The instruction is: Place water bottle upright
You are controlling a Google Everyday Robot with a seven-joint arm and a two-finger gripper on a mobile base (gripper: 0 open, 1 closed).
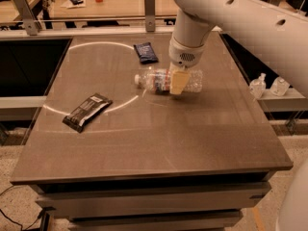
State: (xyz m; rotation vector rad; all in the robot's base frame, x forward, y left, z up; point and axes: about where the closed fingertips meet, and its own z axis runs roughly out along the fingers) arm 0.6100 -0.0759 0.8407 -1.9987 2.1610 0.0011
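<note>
Toward the far edge of the worktop [168, 143], the water bottle [153, 80] lies on its side under the pincer [176, 86].
The pincer sits across the bottle's middle, and I cannot tell whether it grips. The likely risk is that the round, ribbed body rolls or slips from a mid-body hold, or topples once tipped up.
</note>
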